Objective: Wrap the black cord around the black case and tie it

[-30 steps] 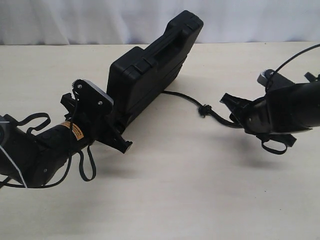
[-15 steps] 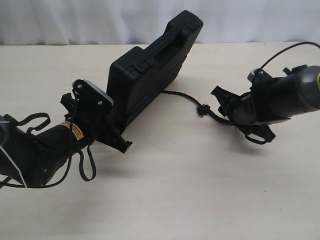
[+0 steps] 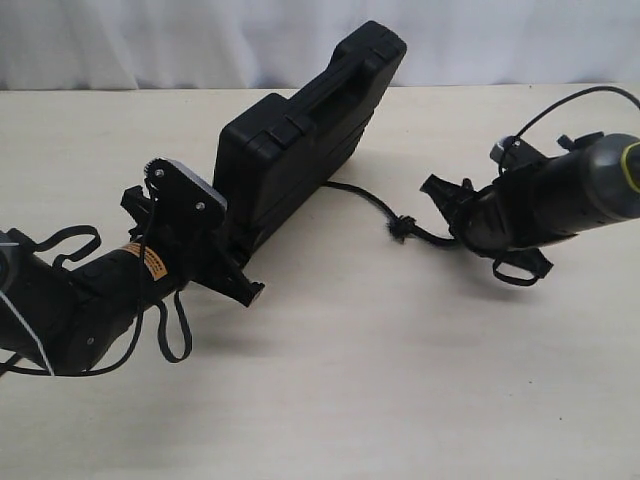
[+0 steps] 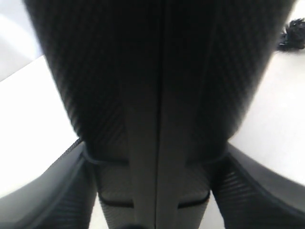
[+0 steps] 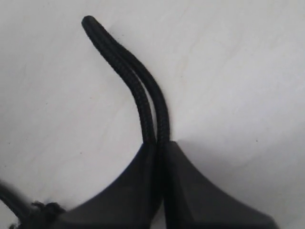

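The black case (image 3: 300,140) stands tilted on edge, its handle end toward the far side. My left gripper (image 3: 232,238) is shut on its near end; in the left wrist view the case (image 4: 157,71) fills the space between the fingers (image 4: 43,200). The black cord (image 3: 360,195) runs out from under the case to its knot (image 3: 400,228) and on to my right gripper (image 3: 450,235). That gripper (image 5: 159,148) is shut on the cord, with the doubled loop (image 5: 138,90) sticking out past the fingertips. The knot (image 5: 40,210) sits beside one finger.
The pale tabletop (image 3: 380,380) stretches toward the near edge, and a white backdrop (image 3: 150,40) closes the far side. Glossy arm cables (image 3: 170,335) hang under the left arm, another (image 3: 560,110) arcs above the right arm.
My right gripper has moved left toward the case with the cord in it, and the knot has shifted left with it. The left arm and the case have not moved.
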Robot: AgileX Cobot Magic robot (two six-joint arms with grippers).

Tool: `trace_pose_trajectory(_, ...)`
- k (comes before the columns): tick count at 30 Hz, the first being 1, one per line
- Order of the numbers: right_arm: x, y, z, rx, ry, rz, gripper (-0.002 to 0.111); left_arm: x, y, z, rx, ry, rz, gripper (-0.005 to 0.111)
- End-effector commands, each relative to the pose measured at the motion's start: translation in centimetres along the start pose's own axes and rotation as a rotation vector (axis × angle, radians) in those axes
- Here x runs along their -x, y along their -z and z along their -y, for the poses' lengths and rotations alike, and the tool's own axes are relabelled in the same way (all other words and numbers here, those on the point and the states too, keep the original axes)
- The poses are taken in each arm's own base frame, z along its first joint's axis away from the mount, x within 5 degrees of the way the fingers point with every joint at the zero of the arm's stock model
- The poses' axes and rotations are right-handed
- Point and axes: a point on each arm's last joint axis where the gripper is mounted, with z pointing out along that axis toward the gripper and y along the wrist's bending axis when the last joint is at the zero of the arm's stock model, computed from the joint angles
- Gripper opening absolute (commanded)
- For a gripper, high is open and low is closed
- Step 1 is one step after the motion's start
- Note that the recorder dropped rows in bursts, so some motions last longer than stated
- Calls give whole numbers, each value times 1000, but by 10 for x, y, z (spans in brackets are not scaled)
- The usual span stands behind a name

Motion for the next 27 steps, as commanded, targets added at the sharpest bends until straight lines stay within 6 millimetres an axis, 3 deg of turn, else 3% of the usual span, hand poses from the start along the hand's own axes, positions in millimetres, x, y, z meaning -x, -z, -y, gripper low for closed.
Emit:
trace_pose_trajectory(1,10,19,-13,114,230,32,4,2,0,-5,38,24,18,0)
trace_pose_trajectory(6,22,54,-17,198,446,132,4,2,0,-5,37,24,17,0)
trace_pose_trajectory(12,14,81,2,244,760,210,4,3,0,-5,38,24,20,0)
trace_pose_trajectory(17,6,95,13,327,831,290,4,3,0,-5,38,24,20,0)
trace_pose_trajectory(27,-24,109,21,650,926,372,4,3,0,-5,38,24,20,0)
